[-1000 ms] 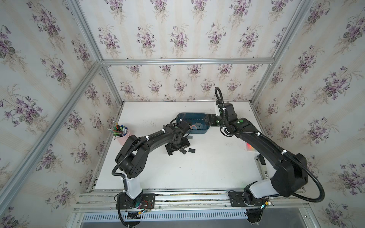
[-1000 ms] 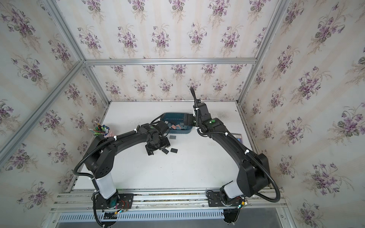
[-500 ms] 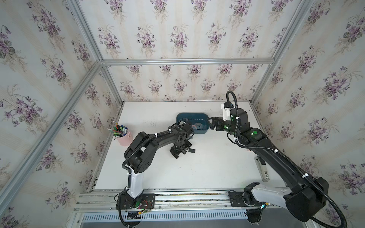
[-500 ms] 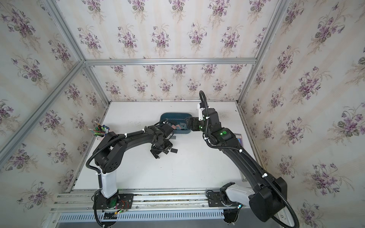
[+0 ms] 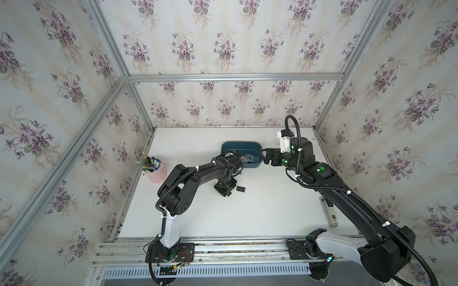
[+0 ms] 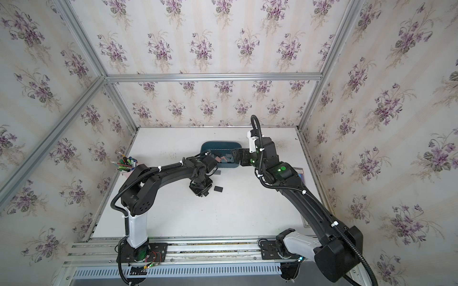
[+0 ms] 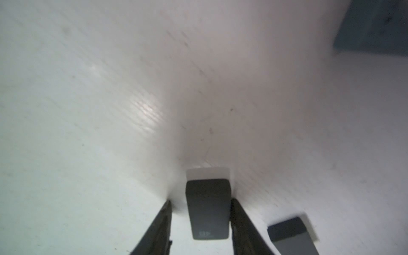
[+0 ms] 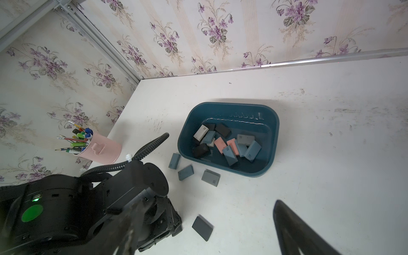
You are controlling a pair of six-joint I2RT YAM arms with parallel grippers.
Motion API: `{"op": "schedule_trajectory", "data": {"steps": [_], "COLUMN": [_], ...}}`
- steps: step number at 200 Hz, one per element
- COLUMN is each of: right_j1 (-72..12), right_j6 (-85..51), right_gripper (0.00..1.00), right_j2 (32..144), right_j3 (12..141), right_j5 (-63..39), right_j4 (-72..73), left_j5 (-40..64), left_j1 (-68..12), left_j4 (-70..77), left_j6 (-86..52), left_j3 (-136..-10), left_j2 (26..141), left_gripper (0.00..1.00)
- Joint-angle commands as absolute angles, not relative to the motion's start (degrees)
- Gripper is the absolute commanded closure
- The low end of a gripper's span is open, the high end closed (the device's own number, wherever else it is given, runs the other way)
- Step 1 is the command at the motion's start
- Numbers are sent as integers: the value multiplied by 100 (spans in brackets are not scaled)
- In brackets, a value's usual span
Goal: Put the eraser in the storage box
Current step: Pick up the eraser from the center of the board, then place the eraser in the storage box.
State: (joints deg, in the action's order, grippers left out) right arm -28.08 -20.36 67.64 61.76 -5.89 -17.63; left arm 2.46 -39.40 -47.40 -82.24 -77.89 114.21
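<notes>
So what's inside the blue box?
The storage box holds a jumble of erasers: pink, blue, grey, black, white. Any beneath the pile are hidden.

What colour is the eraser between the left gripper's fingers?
The eraser is dark grey with a pale end, clearest in the left wrist view.

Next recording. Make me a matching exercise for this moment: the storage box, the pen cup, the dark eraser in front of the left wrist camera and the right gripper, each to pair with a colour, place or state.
Things
1. storage box
2. pen cup
3. dark eraser
4. right gripper

Descriptions
A. pink, stuffed with pens
B. open, nothing between its fingers
C. teal, with a heap of erasers inside
D. flat on the table, between the fingers of the left gripper

Pairs: 1-C, 2-A, 3-D, 4-B
</notes>
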Motion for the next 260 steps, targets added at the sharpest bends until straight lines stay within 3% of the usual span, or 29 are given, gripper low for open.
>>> {"op": "schedule_trajectory", "data": {"steps": [1,50,99,150,234,260], "right_j1": [-2846,-2944,-2962,-2962,-2979,-2993], "right_j6": [-2098,-2109,-2101,-2070,-2118,-2116], "right_gripper": [9,9,9,9,9,9], "right_j2": [6750,6794,6702,6472,6157,6030], "right_j3": [6186,6181,6157,6123,6096,6098], "right_j5": [-667,-589,-444,-316,-264,-220], "right_j4": [-1602,-1608,-1668,-1792,-1883,-1959], "left_j5": [158,168,-10,-286,-1702,-1954], "left_j1": [-3938,-3934,-3937,-4025,-4000,-3900], "left_j4": [-4416,-4474,-4548,-4109,-5967,-5798], "left_j6": [-8202,-8082,-7528,-6671,-4868,-4369], "left_j3": [-7769,-7783,-8109,-8110,-11114,-11624], "left_j2": [11492,11473,11460,11185,11962,12264], "left_gripper": [77,80,100,100,100,100]}}
